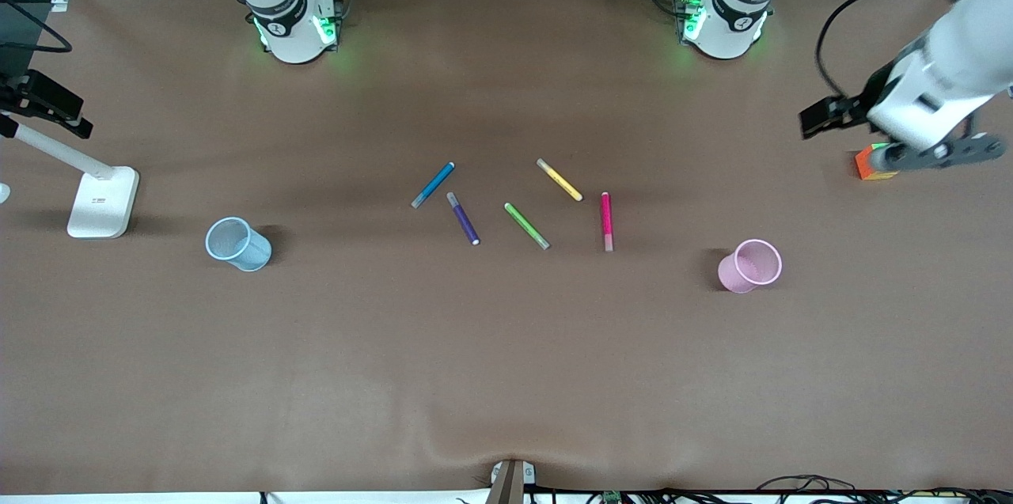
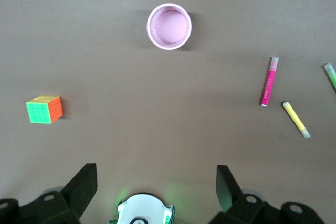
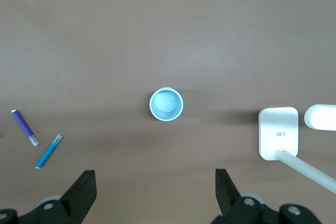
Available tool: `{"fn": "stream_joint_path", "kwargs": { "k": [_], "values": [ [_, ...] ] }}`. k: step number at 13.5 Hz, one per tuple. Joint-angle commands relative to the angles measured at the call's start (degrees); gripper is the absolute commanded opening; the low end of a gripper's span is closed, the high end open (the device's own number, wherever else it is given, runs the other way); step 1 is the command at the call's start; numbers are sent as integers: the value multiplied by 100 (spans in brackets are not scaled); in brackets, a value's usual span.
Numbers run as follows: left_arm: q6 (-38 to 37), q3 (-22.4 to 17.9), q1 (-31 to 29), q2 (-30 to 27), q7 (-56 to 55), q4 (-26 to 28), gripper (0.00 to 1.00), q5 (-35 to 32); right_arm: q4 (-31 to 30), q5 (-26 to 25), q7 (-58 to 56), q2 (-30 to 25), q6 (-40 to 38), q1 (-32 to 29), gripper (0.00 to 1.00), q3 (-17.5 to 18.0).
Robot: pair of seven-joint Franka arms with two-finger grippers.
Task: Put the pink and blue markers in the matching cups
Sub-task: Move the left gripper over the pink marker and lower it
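Observation:
The pink marker and the blue marker lie flat among other markers at mid-table. The pale pink cup stands toward the left arm's end, the pale blue cup toward the right arm's end. My left gripper is open and empty, high over the table's left-arm end; its view shows the pink cup and the pink marker. My right gripper is open and empty, high above the blue cup; the blue marker shows there too.
A purple marker, a green marker and a yellow marker lie between the pink and blue ones. A colour cube sits below the left arm. A white lamp stand is at the right arm's end.

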State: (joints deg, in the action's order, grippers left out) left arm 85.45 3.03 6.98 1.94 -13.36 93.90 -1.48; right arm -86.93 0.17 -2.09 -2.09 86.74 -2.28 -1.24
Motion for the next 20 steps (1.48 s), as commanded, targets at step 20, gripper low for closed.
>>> {"fn": "stream_joint_path", "kwargs": {
  "k": [20],
  "values": [
    [2494, 137, 1068, 3022, -1915, -144, 89, 622, 10, -26, 7, 25, 53, -123, 100, 54]
  ]
}}
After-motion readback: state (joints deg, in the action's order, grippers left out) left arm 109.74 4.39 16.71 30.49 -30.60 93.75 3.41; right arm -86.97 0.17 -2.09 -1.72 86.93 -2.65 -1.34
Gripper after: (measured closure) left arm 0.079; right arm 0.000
